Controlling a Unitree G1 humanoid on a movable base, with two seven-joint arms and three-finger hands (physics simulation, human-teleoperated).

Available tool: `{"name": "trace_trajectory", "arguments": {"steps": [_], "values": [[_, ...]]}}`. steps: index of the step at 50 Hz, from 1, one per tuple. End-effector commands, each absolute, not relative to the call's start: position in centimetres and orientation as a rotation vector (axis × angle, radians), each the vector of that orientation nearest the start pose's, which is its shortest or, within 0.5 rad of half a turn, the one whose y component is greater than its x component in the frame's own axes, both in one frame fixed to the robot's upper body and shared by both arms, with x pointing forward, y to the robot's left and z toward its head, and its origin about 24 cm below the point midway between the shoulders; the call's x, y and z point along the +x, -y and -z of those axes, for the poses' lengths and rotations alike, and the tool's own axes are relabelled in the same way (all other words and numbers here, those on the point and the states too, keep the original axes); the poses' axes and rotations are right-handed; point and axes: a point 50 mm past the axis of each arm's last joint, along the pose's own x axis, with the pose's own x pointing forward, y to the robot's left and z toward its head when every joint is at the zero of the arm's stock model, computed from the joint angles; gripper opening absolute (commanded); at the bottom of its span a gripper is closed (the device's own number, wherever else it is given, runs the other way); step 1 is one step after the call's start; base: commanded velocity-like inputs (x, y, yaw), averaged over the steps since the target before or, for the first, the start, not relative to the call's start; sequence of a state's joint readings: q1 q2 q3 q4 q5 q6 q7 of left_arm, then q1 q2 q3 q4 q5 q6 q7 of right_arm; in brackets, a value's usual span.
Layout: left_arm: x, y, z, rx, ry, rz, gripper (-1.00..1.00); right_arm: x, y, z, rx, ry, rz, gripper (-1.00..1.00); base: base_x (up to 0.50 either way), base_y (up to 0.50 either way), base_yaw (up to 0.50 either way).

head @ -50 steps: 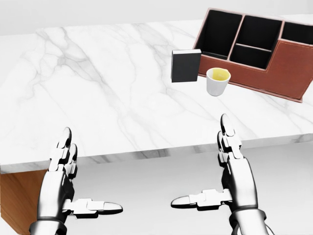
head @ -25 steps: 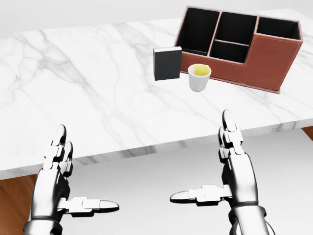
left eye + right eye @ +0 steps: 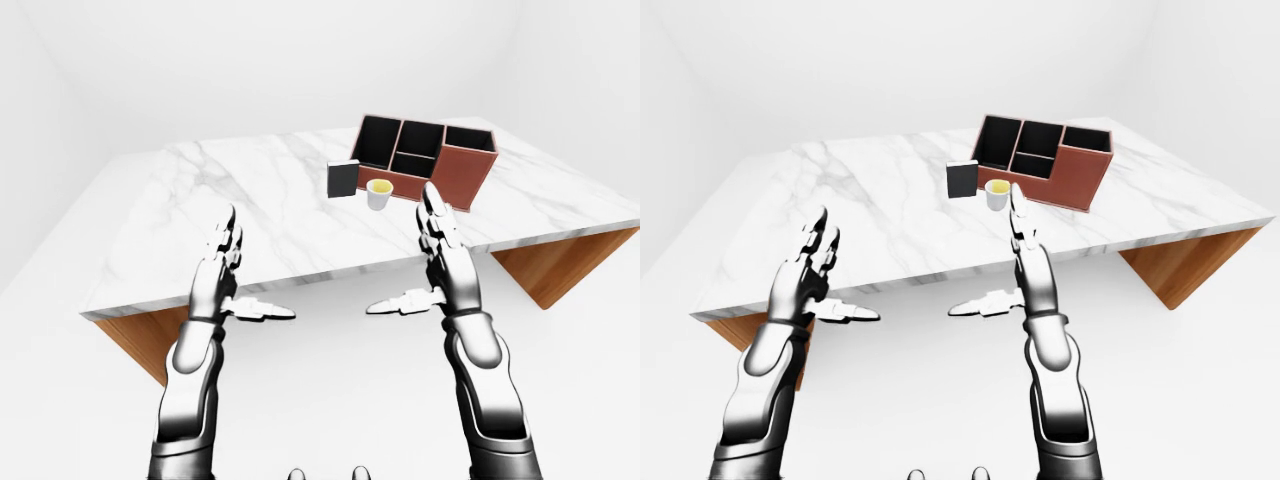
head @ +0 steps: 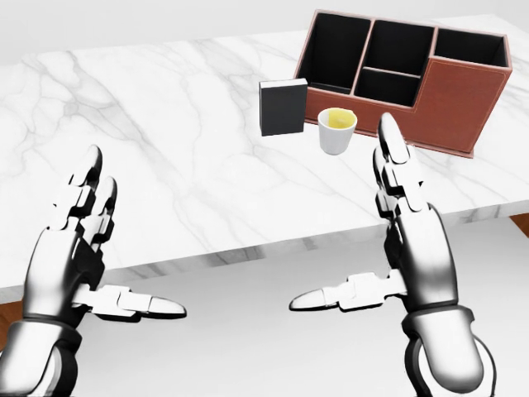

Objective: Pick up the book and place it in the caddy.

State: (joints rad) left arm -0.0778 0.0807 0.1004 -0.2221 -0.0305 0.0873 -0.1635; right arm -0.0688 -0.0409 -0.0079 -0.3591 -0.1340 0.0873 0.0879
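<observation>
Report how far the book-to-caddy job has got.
Nothing is done yet: the book stands on the marble table, beside the cup, outside the caddy. Nothing is in hand: left hand and right hand are open, empty. Reaching, grasping and placing remain.

In your head view the worktop [image 4: 165, 149] runs off the left and right edges, so you cannot see its ends. The caddy [image 4: 450, 103] has its far right corner just inside the frame edge. Your left hand [image 4: 70, 248] is cut at the wrist by the bottom-left corner. You cannot see the floors of the caddy's dark compartments.
</observation>
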Motion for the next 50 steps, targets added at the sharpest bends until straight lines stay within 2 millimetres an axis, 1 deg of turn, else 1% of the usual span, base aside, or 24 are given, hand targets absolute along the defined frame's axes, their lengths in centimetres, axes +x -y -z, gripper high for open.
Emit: {"name": "trace_trajectory", "arguments": {"steps": [1, 4, 5, 6, 7, 8, 9, 16, 23, 30, 33, 50], "values": [[27.6, -16.9, -15.2, 0.126, 0.379, 0.192, 1.00, 25.2, 14.7, -17.8, -0.292, 0.519, -0.152, 1.00, 0.00, 0.00, 0.00], [28.0, -16.9, -16.6, 0.154, 0.430, 0.192, 1.00, 25.6, 14.7, -18.5, -0.333, 0.535, -0.174, 1.00, 0.00, 0.00, 0.00], [27.9, -16.8, -17.1, 0.161, 0.449, 0.203, 1.00, 25.7, 14.8, -19.0, -0.338, 0.554, -0.177, 1.00, 0.00, 0.00, 0.00], [27.6, -16.6, -18.1, 0.173, 0.494, 0.214, 1.00, 25.6, 14.8, -20.1, -0.358, 0.599, -0.207, 1.00, 0.00, 0.00, 0.00], [27.6, -16.6, -18.2, 0.174, 0.497, 0.215, 1.00, 25.6, 14.8, -20.2, -0.360, 0.601, -0.209, 1.00, 0.00, 0.00, 0.00], [27.5, -16.5, -18.6, 0.177, 0.516, 0.221, 1.00, 25.6, 14.8, -20.4, -0.370, 0.609, -0.208, 1.00, 0.00, 0.00, 0.00], [27.3, -16.5, -19.4, 0.187, 0.549, 0.224, 1.00, 25.3, 14.6, -21.1, -0.405, 0.637, -0.241, 1.00, 0.00, 0.00, 0.00], [27.8, -15.8, -20.8, 0.214, 0.594, 0.235, 1.00, 25.0, 14.2, -22.6, -0.507, 0.690, -0.272, 1.00, 0.11, -0.02, 0.00], [27.2, -15.5, -22.4, 0.219, 0.672, 0.249, 1.00, 24.9, 13.9, -23.3, -0.546, 0.716, -0.285, 1.00, 0.20, -0.04, 0.00], [26.8, -15.5, -23.1, 0.230, 0.704, 0.254, 1.00, 24.5, 13.5, -23.6, -0.569, 0.733, -0.298, 1.00, 0.20, -0.04, 0.00], [26.3, -15.4, -23.3, 0.242, 0.722, 0.261, 1.00, 24.4, 13.4, -23.6, -0.576, 0.736, -0.297, 1.00, 0.20, -0.04, 0.00], [25.5, -15.4, -23.5, 0.255, 0.747, 0.259, 1.00, 23.9, 13.0, -23.6, -0.602, 0.742, -0.300, 1.00, 0.18, -0.03, 0.00]]}}
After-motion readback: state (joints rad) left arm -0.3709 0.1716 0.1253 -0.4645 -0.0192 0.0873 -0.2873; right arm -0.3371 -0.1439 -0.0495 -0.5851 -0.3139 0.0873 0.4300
